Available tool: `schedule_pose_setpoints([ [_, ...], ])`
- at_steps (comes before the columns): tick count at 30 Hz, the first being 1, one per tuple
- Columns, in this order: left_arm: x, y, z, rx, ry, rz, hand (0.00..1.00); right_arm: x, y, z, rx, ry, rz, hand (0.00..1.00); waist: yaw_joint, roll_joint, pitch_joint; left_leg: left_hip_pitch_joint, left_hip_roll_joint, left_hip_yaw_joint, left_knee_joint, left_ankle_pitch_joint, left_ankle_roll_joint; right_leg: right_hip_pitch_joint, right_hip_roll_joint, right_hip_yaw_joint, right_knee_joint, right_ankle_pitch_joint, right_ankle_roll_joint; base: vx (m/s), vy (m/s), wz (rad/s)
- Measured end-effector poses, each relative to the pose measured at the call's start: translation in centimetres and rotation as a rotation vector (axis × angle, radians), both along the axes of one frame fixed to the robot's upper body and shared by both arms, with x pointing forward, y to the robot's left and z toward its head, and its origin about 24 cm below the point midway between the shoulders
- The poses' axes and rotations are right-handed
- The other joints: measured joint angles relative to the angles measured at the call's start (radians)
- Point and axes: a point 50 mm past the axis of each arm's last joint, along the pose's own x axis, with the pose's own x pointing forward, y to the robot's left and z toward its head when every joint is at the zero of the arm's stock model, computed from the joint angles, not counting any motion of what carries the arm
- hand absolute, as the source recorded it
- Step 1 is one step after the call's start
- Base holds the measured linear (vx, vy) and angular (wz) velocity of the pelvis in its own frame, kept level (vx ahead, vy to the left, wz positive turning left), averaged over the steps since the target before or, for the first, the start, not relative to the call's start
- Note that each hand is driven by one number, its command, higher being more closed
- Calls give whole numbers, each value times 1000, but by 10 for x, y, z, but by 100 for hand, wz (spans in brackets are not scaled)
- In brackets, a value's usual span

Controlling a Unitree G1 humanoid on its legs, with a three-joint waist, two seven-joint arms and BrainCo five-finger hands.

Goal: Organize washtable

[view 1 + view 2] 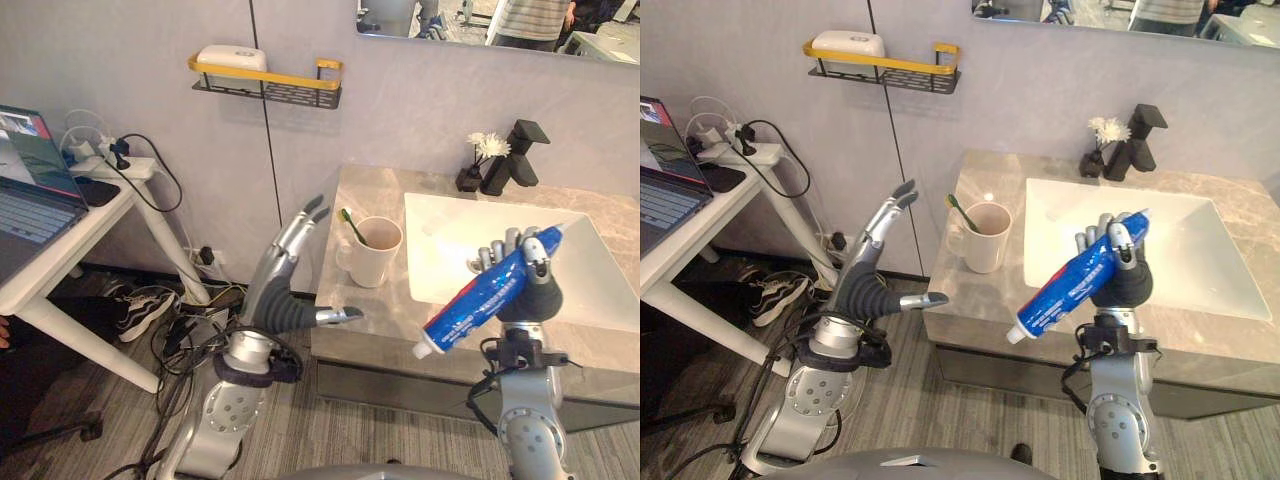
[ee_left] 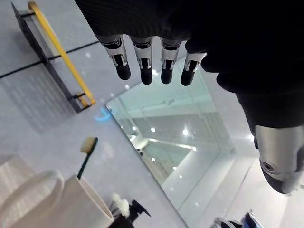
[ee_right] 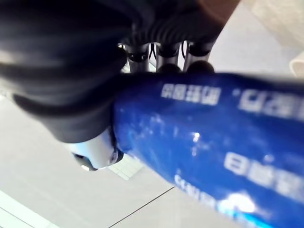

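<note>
My right hand (image 1: 528, 282) is shut on a blue toothpaste tube (image 1: 484, 293), held slanted above the front of the washtable with its white cap pointing down-left; the tube (image 3: 209, 142) fills the right wrist view. A cream mug (image 1: 371, 250) with a green toothbrush (image 1: 351, 225) in it stands on the marble counter (image 1: 350, 310) left of the white sink (image 1: 450, 270). My left hand (image 1: 290, 270) is open, fingers straight, raised left of the counter and just short of the mug (image 2: 52, 204).
A black faucet (image 1: 515, 155) and a small vase with white flowers (image 1: 478, 160) stand behind the sink. A yellow-railed wall shelf (image 1: 268, 82) holds a white box. A white desk (image 1: 70, 235) with a laptop is at the left; cables and shoes lie on the floor below.
</note>
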Motion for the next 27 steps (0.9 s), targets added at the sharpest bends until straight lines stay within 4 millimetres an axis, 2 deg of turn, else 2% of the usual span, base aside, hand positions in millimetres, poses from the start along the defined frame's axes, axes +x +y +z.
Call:
schedule_pose_setpoints([
  [2, 3, 18, 4, 11, -22, 94, 0, -2, -15, 5, -43, -9, -95, 100, 1, 1, 0, 0, 0, 4, 0, 0, 0, -2, 0, 3, 0, 0, 0, -2, 0, -4],
  [5, 4, 35, 7, 6, -32, 180, 0, -4, -32, 14, -81, -33, -209, 100, 1, 1, 0, 0, 0, 6, 0, -1, 0, -2, 0, 5, 0, 0, 0, 0, 0, -1],
  [9, -1, 45, 5, -6, -11, 233, 0, -3, -42, 26, -133, -70, -308, 100, 3, 1, 0, 0, 1, 6, -2, -1, 0, -3, 0, 4, 0, 0, 0, 0, 0, 0],
  [13, -9, 56, -11, -54, 93, 303, 0, 3, -50, 45, -207, -127, -395, 100, 9, 0, 0, -2, 1, 3, -5, -1, 0, -3, 0, 1, 0, 0, 0, 1, 0, 1],
  [16, -7, 63, -36, -83, 224, 347, 0, 12, -60, 57, -225, -153, -460, 100, 22, -2, 1, -8, 1, -6, -11, -1, 0, -4, 0, -6, 0, -1, 1, -3, -4, 7],
  [19, -4, 71, -70, -123, 397, 394, 0, 21, -68, 69, -215, -181, -513, 100, 30, -3, 1, -16, 1, -13, -11, 0, 0, -7, -1, -15, 0, -2, 3, 1, -6, 8],
  [23, -7, 82, -122, -151, 645, 467, 0, 39, -68, 87, -236, -210, -553, 100, 31, -7, 1, -18, 1, -19, -13, 0, 0, -8, -2, -21, 0, -2, 3, 25, 1, 4],
  [25, -10, 83, -140, -173, 734, 477, 0, 46, -67, 91, -238, -209, -565, 100, 31, -12, -1, -18, 1, -22, -10, 0, 0, -8, -2, -23, 0, -2, 3, 31, 5, 5],
  [26, -15, 84, -156, -177, 813, 487, 0, 54, -64, 93, -240, -202, -562, 100, 31, -15, -3, -18, 1, -25, -10, 0, 0, -7, -2, -26, 0, -2, 4, 34, 6, 6],
  [27, -17, 84, -162, -176, 841, 491, 0, 57, -62, 95, -237, -201, -556, 100, 31, -17, -4, -19, 1, -27, -10, 0, 0, -7, -2, -27, 0, -2, 3, 35, 9, 7],
])
